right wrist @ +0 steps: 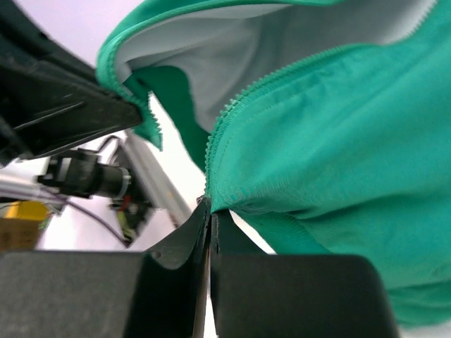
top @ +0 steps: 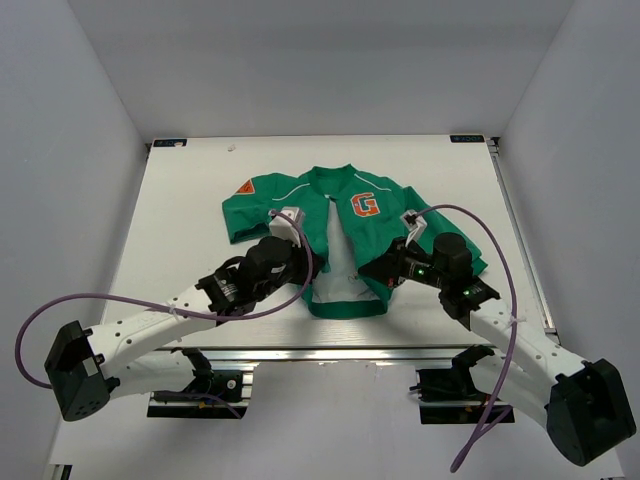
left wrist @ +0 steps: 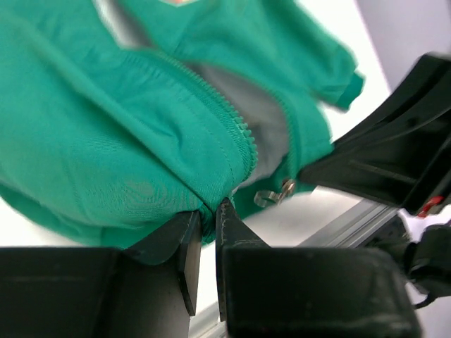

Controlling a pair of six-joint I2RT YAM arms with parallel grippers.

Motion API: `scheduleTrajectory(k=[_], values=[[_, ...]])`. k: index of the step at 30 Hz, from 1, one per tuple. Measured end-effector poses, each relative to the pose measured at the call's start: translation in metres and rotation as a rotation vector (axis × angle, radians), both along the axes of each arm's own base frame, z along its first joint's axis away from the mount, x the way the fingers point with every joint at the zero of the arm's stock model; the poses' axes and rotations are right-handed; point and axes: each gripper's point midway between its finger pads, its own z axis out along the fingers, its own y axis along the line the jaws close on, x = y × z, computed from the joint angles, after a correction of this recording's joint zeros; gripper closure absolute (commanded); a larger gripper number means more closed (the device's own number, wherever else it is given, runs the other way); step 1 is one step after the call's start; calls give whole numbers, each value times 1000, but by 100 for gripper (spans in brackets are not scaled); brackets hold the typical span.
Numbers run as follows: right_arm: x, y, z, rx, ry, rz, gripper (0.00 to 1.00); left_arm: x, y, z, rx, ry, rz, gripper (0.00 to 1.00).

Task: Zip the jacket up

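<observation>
Jacket look: the jacket (top: 385, 240) is green, with an orange G (top: 365, 205) and an orange triangle (top: 245, 187). The front is open and the grey inside shows.
Jacket place: middle of the white table (top: 180, 230).
Jacket way: collar far, bottom edge near, sleeves out left and right.
Left gripper (left wrist: 208, 215): pinching the jacket's bottom edge by the zip.
Right gripper (right wrist: 210, 215): pinching the other bottom corner.
</observation>
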Motion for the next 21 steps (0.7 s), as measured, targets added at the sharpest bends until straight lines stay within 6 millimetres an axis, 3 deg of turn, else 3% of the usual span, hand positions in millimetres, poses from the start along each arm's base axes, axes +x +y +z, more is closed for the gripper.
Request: scheduleTrajectory(k=[5, 10, 21], values=[[-3, 7, 15, 86, -3, 76, 100, 7, -14, 24, -70, -88, -37, 100], [-7, 14, 15, 130, 35, 154, 100, 8, -23, 38, -99, -158, -90, 100], [-10, 15, 18, 152, 27, 218, 100, 1, -30, 35, -97, -190, -197, 100]])
